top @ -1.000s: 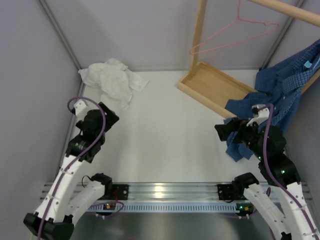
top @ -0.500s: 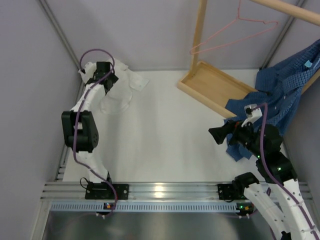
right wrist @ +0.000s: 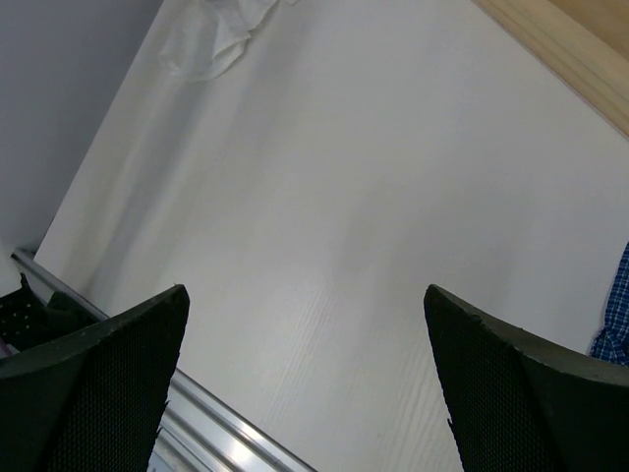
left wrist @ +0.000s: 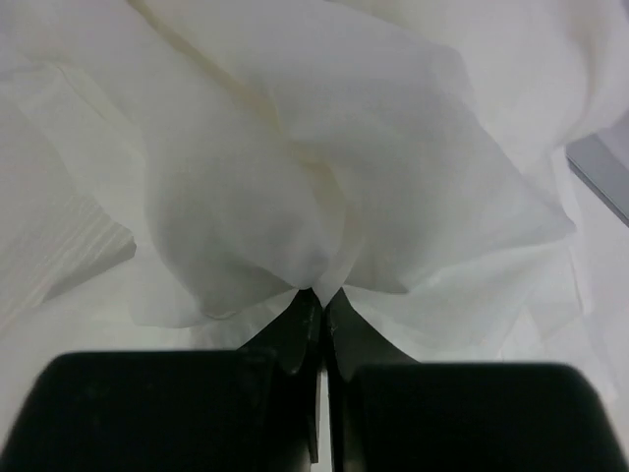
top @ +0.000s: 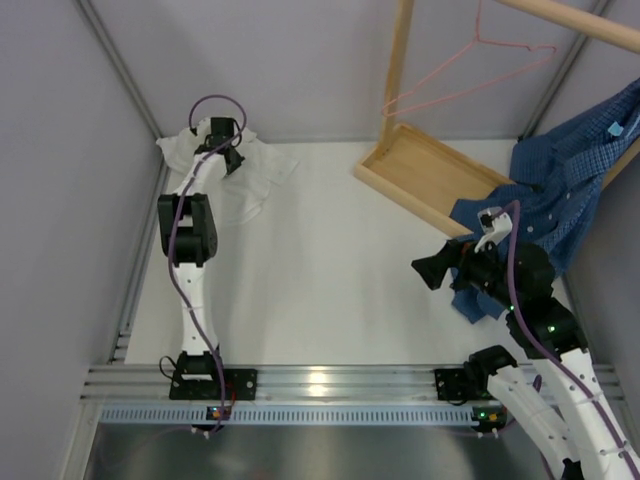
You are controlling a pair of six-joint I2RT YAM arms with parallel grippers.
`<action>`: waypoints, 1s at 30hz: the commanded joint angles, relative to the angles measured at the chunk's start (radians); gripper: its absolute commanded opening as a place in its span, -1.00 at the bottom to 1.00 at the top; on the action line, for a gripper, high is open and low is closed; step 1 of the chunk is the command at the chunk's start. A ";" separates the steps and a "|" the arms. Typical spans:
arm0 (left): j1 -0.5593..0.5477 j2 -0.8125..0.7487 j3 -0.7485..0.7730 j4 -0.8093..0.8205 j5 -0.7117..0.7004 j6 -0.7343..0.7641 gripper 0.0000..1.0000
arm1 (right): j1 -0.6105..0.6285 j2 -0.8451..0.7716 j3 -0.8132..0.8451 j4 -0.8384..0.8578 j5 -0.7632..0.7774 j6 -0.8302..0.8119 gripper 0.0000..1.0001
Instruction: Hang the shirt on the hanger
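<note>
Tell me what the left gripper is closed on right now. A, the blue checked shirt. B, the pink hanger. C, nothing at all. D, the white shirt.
D: the left wrist view shows the left gripper shut, with a fold of the white shirt pinched between its tips.

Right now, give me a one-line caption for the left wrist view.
Left gripper shut on a fold of the crumpled white shirt.
</note>
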 commanded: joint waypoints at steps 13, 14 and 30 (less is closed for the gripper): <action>-0.661 -0.920 -0.786 0.052 -0.122 0.181 -1.00 | -0.011 -0.011 0.049 0.039 0.106 -0.020 0.99; -0.781 -0.957 -0.841 0.057 -0.130 0.151 -1.00 | -0.010 -0.009 0.053 0.036 0.125 -0.030 0.99; -1.249 -1.490 -1.352 0.027 -0.440 -0.153 0.96 | -0.011 0.213 0.041 0.208 -0.148 -0.043 0.99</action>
